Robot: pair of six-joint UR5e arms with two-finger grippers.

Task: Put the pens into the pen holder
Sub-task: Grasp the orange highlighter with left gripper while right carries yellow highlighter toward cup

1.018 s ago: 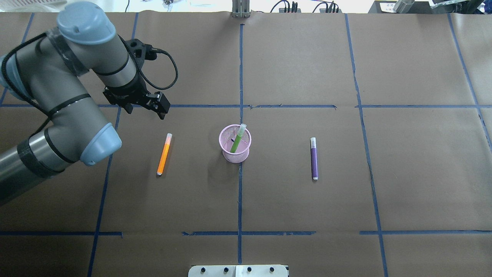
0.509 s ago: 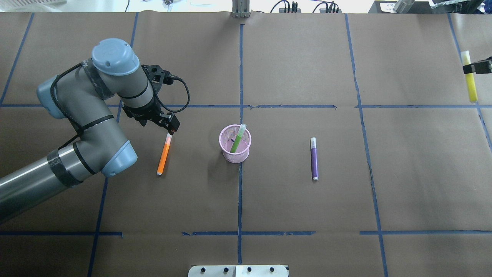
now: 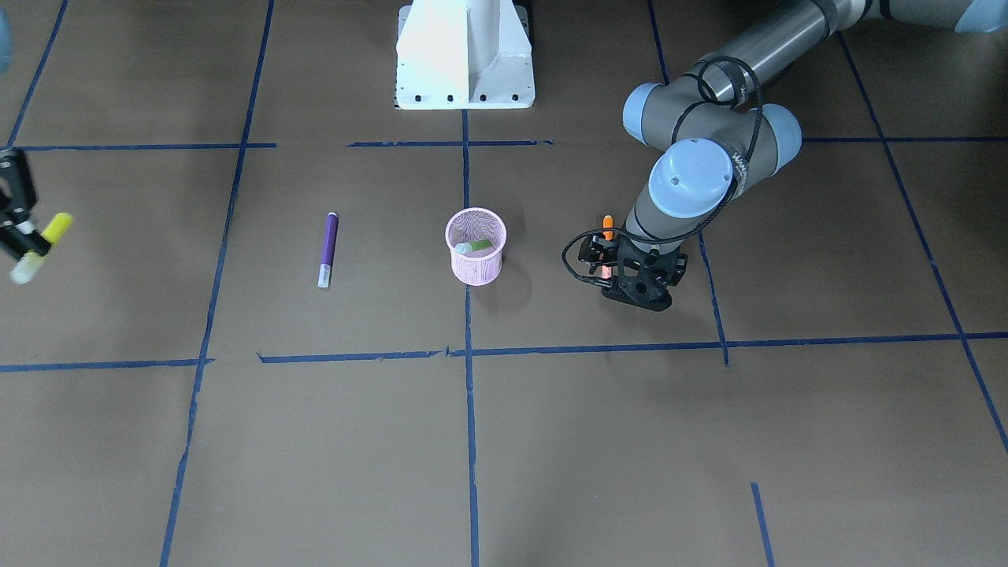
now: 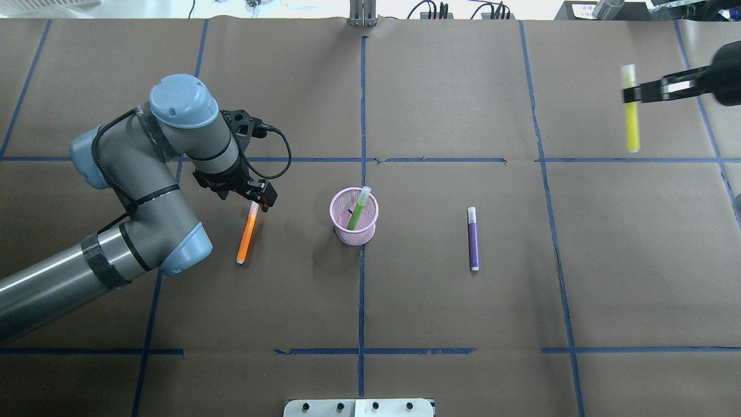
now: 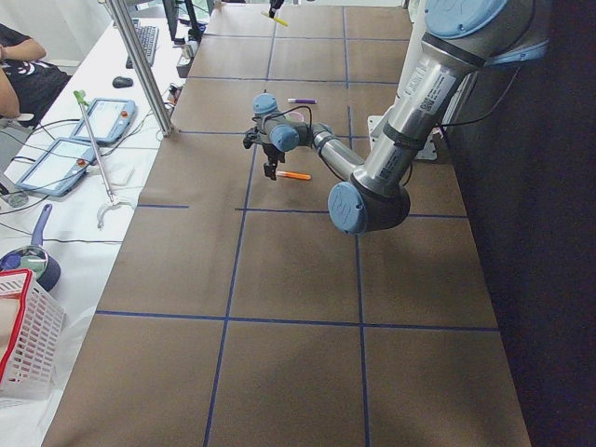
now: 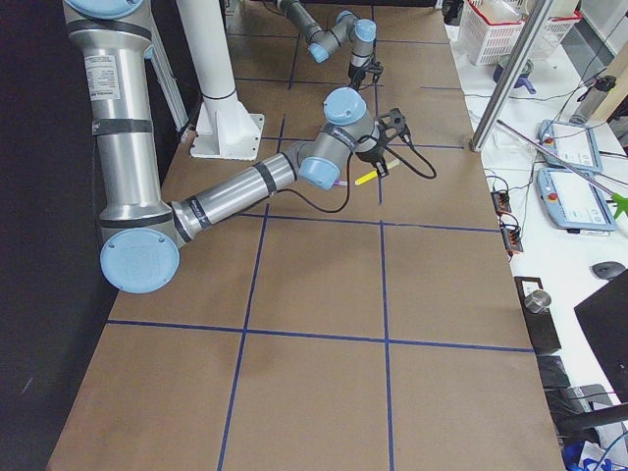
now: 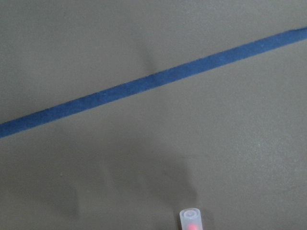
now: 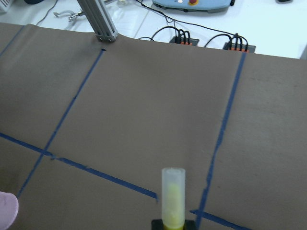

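The pink mesh pen holder (image 4: 354,234) stands mid-table with the green pen (image 4: 358,209) leaning inside; both show in the front view, holder (image 3: 476,272) and green pen (image 3: 476,246). The orange pen (image 4: 246,234) lies flat to its left. My left gripper (image 4: 260,201) is down over its whitish cap end (image 7: 191,218), jaws open astride it. The purple pen (image 4: 473,240) lies flat to the holder's right. My right gripper (image 4: 631,92) is shut on a yellow pen (image 4: 631,127), held roughly level in the air at the far right (image 3: 47,236).
Blue tape lines grid the brown paper-covered table. The robot's white base plate (image 3: 465,55) sits at the near edge. Cables and plugs (image 4: 428,10) run along the far edge. A post (image 4: 362,14) stands at the far middle.
My left arm lowered its gripper onto the orange pen's cap end. My right gripper entered from the right edge carrying the yellow pen and moved left.
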